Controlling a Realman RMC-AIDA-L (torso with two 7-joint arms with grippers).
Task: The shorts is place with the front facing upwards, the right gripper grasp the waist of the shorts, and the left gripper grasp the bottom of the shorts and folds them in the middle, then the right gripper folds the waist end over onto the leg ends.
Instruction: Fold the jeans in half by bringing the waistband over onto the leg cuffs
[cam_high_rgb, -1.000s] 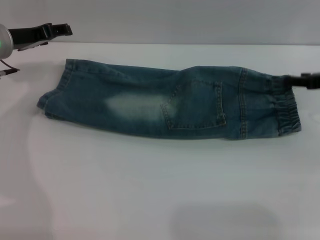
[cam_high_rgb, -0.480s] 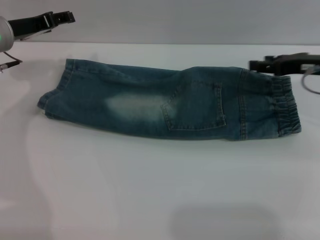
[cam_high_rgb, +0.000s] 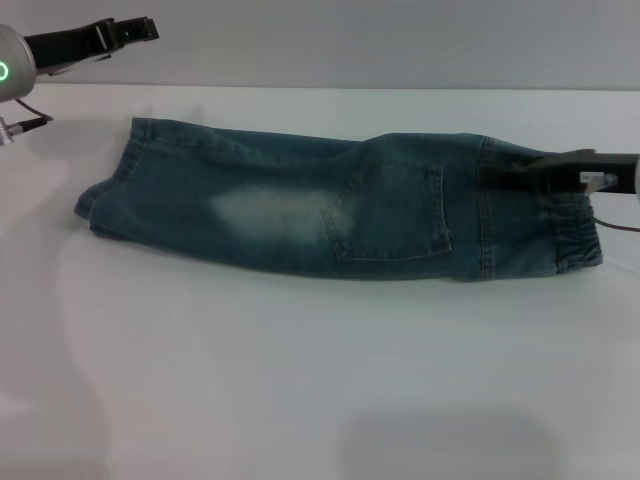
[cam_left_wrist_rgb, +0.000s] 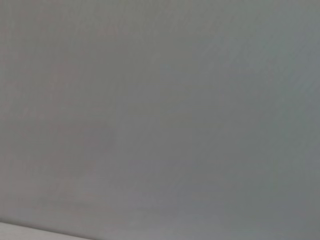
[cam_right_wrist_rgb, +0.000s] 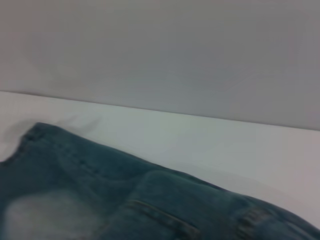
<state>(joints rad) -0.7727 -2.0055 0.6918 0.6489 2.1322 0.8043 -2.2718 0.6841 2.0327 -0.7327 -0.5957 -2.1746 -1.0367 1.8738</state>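
Shorts (cam_high_rgb: 330, 215) lying left-right, waist (cam_high_rgb: 570, 225) rightward, right gripper (cam_high_rgb: 500, 178) over waist, jaws' state unclear

Count: one pair of denim shorts (cam_high_rgb: 340, 215), one back pocket (cam_high_rgb: 390, 215) showing, one white counter (cam_high_rgb: 300, 380), two end effectors – left (cam_high_rgb: 135, 28), right (cam_high_rgb: 500, 178)

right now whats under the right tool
The right tool is over the shorts' elastic waist, with denim directly beneath. The white table under the shorts is covered there. Whether it touches the fabric is unclear.
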